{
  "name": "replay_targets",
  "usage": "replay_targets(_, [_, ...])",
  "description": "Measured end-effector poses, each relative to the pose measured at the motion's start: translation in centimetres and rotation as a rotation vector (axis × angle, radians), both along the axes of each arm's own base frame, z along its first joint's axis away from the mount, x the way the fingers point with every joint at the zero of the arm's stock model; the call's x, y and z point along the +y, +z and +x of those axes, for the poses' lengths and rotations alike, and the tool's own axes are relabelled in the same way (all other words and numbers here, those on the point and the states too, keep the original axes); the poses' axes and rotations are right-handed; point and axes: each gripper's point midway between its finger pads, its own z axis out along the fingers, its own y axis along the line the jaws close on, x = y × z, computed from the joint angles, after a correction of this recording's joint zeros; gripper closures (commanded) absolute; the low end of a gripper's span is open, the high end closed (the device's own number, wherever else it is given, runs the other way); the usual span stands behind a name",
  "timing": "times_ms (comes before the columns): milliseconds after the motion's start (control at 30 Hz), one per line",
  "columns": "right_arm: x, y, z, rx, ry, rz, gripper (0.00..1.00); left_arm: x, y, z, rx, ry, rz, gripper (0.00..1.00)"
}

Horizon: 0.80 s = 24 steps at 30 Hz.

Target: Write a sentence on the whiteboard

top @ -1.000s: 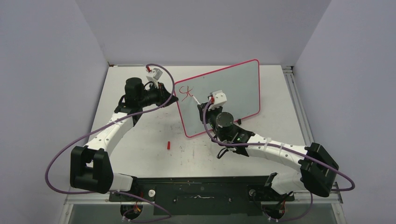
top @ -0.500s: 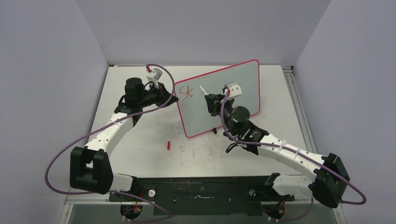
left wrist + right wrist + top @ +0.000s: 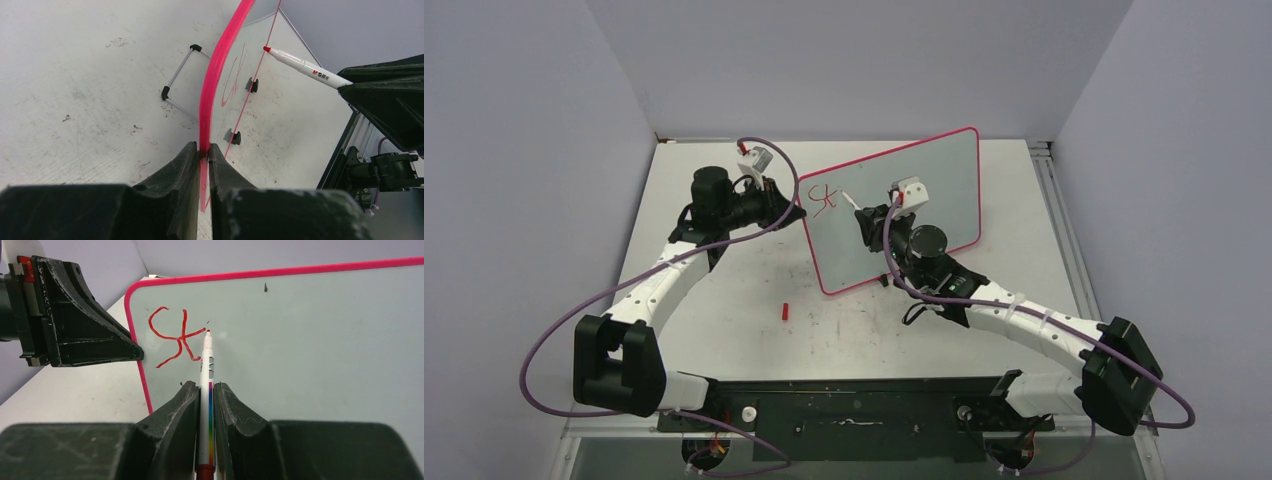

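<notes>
The whiteboard (image 3: 924, 200), white with a pink-red rim, stands tilted upright at the middle of the table. The sentence is only the red letters "St" (image 3: 822, 200) at the board's top left; they also show in the right wrist view (image 3: 175, 337). My left gripper (image 3: 796, 212) is shut on the board's left rim (image 3: 220, 75), seen between its jaws in the left wrist view (image 3: 204, 150). My right gripper (image 3: 871, 222) is shut on a white marker (image 3: 205, 365). The marker's red tip (image 3: 208, 331) is at the right end of the "t" cross stroke.
A small red marker cap (image 3: 784, 311) lies on the scuffed white table (image 3: 724, 300) in front of the board's left corner. The board's wire stand (image 3: 177, 75) rests behind it. Grey walls close in at the back and sides.
My right gripper swung right with the marker, then came back left to the lettering. The "t" now reads complete. The left arm and the board have not moved.
</notes>
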Motion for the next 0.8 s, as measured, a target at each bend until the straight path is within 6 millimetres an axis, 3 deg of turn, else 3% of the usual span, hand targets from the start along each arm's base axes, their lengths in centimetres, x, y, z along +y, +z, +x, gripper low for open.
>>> replay_targets(400, [0.4, -1.5, 0.4, 0.023, 0.000, -0.025, 0.95, 0.0, 0.0, 0.0, -0.001, 0.000, 0.001, 1.00])
replay_targets(800, [0.4, -1.4, 0.6, 0.018, -0.010, -0.020, 0.95, 0.0, 0.0, 0.0, -0.004, -0.001, 0.004, 1.00])
